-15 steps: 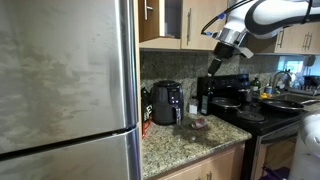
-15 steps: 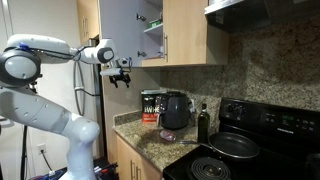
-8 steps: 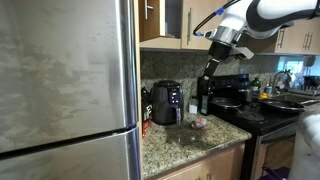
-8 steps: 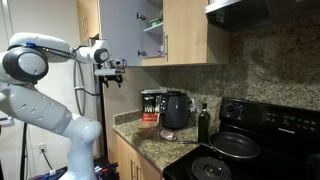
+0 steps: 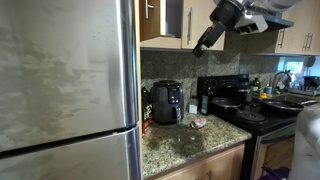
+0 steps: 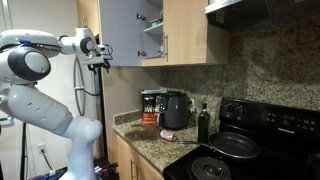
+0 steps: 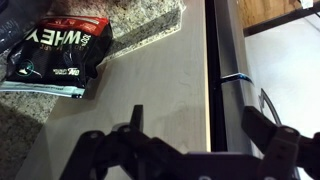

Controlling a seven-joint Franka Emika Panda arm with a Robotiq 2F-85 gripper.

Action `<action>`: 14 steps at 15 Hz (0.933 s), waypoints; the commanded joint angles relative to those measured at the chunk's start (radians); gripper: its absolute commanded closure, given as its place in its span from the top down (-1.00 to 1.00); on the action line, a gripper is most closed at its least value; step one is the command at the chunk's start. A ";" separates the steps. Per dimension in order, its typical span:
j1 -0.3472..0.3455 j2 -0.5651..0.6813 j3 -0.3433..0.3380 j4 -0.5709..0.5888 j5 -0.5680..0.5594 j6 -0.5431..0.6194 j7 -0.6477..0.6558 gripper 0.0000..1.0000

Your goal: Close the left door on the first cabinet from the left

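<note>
The first cabinet hangs above the counter, and its shelves (image 6: 150,30) are exposed. Its left door (image 6: 118,30) stands swung open, showing a pale inner face. The twin right door (image 6: 185,30) is shut. My gripper (image 6: 97,62) is open and empty, in free air, short of the open door; it also shows in an exterior view (image 5: 203,42). In the wrist view the gripper (image 7: 200,130) looks down along the pale inner face of the open door. The door's edge shows between the two fingers. They do not touch it.
A steel fridge (image 5: 65,90) fills the near side. On the granite counter stand a black air fryer (image 6: 175,110), a whey bag (image 7: 60,50) and a dark bottle (image 6: 203,123). A black stove with a pan (image 6: 235,145) sits under the range hood (image 6: 250,10).
The arm has risen from above the counter towards the cabinet. The gripper now sits in free air, short of the open door. The door has not visibly moved.
</note>
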 commanded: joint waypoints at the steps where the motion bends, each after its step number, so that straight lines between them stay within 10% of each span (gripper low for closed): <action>1: -0.034 0.051 0.038 0.006 -0.025 0.106 0.026 1.00; 6: -0.084 0.132 0.105 0.111 -0.025 0.409 0.215 1.00; 10: -0.036 0.108 0.073 0.074 -0.022 0.361 0.178 1.00; 14: -0.047 0.164 0.093 0.087 0.014 0.580 0.242 1.00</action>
